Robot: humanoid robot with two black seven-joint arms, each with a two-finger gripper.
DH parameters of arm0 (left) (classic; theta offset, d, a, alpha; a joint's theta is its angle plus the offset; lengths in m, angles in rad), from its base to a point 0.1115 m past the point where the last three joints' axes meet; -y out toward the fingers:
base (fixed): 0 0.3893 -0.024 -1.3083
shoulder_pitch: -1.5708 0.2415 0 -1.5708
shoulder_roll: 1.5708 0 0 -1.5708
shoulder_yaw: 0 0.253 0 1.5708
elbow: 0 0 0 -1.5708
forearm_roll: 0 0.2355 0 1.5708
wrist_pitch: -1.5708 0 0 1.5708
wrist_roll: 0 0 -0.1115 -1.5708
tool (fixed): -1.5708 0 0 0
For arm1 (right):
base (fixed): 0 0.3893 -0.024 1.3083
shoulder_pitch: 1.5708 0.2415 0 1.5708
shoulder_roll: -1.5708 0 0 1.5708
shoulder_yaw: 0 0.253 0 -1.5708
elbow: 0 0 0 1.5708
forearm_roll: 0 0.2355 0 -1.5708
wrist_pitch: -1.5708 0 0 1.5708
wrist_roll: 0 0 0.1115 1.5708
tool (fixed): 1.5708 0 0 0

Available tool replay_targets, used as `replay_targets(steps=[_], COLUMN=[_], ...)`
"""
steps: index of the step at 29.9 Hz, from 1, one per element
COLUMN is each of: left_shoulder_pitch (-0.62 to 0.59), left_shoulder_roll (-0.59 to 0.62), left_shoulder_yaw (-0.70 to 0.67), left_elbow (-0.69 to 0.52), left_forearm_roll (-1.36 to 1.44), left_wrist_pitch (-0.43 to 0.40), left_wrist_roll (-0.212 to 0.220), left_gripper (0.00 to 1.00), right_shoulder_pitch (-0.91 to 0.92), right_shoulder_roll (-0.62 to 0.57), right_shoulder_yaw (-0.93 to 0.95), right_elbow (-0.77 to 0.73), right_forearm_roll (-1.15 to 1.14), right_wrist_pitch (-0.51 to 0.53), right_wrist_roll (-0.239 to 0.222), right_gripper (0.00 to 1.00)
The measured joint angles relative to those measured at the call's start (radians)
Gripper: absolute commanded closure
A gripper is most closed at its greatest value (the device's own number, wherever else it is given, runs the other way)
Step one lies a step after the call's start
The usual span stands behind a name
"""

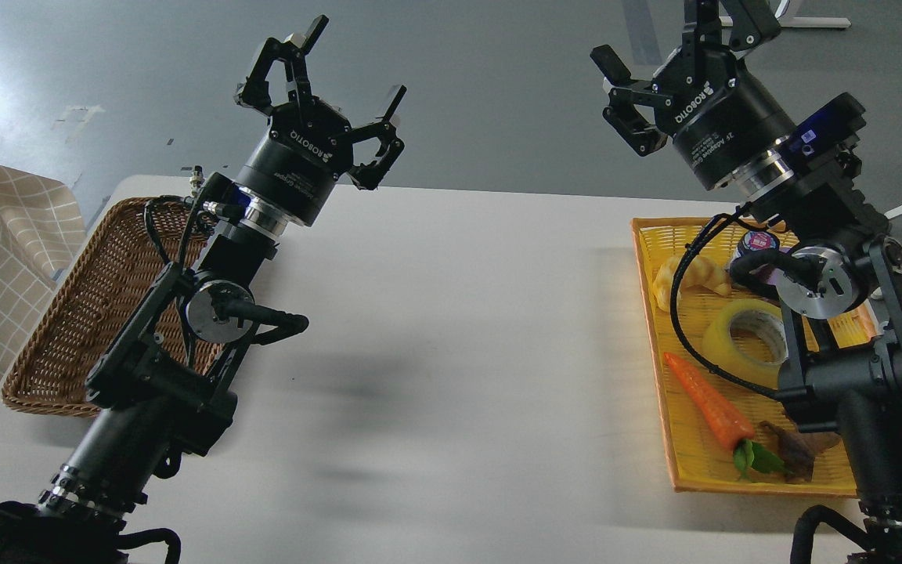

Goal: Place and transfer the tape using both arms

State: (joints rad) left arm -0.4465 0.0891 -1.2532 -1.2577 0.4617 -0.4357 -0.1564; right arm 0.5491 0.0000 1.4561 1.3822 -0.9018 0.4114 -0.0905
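Head view. Item: tape (741, 331), one yellow roll, lying in the yellow tray (658, 368) at the bench's (451, 329) right side, core hole facing up and toward the camera, partly masked by the right arm's cable and links. Neighbours in tray: croissant (690, 278) beyond it, carrot (708, 401) on the near side. Right claw (674, 47): raised, released, empty; tape lies below and behind it, toward the robot, under the wrist. Left claw (333, 86): raised, released, empty; tape far off to its right, across the bench. Wicker basket (75, 329) sits under the left arm. Judgement: right arm is much nearer; it must fold back and down to reach.
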Motion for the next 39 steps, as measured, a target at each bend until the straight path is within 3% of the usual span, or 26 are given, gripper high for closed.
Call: replay_targets(steps=[39], left_shoulder_pitch=[-0.003], left_shoulder_roll=[0.001], left_shoulder_yaw=[0.001], left_elbow=[0.000], left_forearm_roll=[0.000], left_wrist_pitch=[-0.008], left_wrist_roll=[-0.003], left_gripper=[0.02], right_shoulder_pitch=[-0.043], right_shoulder_roll=[0.000], right_shoulder_yaw=[-0.006], right_elbow=[0.014], right_forearm_roll=[0.001], right_wrist_pitch=[-0.019], right_wrist_roll=[0.000], right_gripper=[0.00])
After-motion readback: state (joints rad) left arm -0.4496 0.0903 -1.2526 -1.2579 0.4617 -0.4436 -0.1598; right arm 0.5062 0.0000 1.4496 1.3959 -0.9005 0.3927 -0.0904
